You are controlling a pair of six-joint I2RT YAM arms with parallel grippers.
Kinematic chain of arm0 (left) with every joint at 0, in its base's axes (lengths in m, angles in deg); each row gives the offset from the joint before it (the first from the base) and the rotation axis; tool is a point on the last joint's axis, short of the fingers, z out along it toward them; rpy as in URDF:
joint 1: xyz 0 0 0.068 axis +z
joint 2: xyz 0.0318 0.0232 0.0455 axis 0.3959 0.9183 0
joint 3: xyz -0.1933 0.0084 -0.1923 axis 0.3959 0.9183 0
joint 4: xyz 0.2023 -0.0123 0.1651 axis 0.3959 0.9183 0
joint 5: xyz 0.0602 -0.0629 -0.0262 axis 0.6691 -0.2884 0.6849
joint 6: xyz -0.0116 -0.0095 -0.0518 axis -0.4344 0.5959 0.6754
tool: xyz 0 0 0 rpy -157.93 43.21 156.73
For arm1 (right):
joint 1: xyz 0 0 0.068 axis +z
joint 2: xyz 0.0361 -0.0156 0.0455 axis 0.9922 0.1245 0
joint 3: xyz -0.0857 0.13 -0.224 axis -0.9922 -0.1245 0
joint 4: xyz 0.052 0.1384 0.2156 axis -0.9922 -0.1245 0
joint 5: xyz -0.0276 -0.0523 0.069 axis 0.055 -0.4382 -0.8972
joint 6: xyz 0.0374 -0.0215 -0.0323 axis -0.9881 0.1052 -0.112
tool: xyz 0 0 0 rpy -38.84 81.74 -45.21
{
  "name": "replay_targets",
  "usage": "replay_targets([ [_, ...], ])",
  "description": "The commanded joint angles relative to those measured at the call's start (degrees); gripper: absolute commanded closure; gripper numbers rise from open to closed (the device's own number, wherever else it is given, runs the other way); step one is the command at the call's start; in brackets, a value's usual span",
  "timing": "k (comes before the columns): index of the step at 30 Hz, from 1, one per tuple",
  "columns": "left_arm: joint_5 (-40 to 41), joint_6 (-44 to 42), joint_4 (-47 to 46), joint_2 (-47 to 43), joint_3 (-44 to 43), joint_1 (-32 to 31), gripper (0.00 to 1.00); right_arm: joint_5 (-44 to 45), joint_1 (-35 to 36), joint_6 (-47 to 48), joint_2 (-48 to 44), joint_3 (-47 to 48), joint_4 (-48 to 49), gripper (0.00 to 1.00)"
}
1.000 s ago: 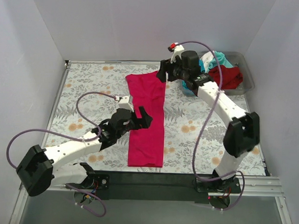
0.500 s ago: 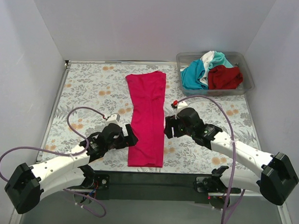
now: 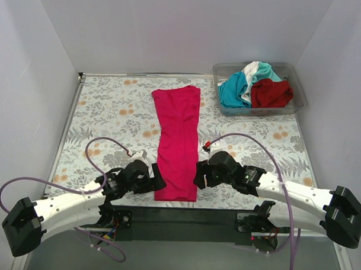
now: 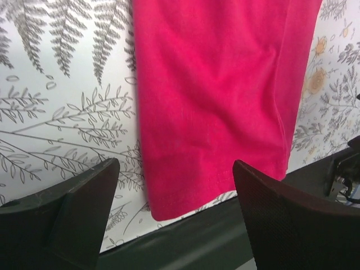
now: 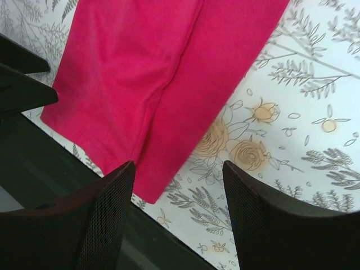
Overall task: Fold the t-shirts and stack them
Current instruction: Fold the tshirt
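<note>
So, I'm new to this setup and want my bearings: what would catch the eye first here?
A bright magenta-pink t-shirt, folded into a long strip, lies mid-table. The left end effector and right end effector, both open, flank its near end. A teal shirt, white shirt and dark red shirt sit bunched in the clear bin, far right.

The left arm (image 3: pixel 71 203) and right arm (image 3: pixel 292 192) lie low along the frame's bottom, reaching toward centre. The left tool (image 3: pixel 156 180) and right tool (image 3: pixel 200 175) stand with jaws apart, gripping nothing
</note>
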Motion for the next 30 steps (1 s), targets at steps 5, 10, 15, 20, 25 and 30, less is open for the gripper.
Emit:
replay_targets([
  [5, -2.2, 5.5, 5.0, -1.5, 2.0, -3.3, 0.29, 1.5, 5.1, -9.3, -0.9, -4.6, 4.1, 0.43],
  [10, -3.3, 7.4, 5.6, -2.9, 3.1, -4.8, 0.34, 1.7, 7.7, -12.7, 0.6, -6.3, 6.0, 0.43],
  [15, -2.6, 8.9, 6.8, -1.7, 3.0, -7.3, 0.4, 1.6, 9.0, -13.7, 2.7, -5.8, 8.7, 0.43],
  [20, -1.2, 11.0, 8.9, -0.4, 2.6, -10.7, 0.48, 1.8, 10.7, -14.9, 5.6, -4.9, 9.9, 0.43],
  [25, -0.5, 12.3, 9.9, -0.9, 2.7, -12.2, 0.6, 1.8, 12.2, -15.7, 7.8, -4.6, 9.9, 0.43],
  [30, -0.6, 12.6, 10.0, -1.5, 2.7, -12.9, 0.8, 2.4, 13.6, -16.4, 9.3, -4.2, 10.5, 0.53],
])
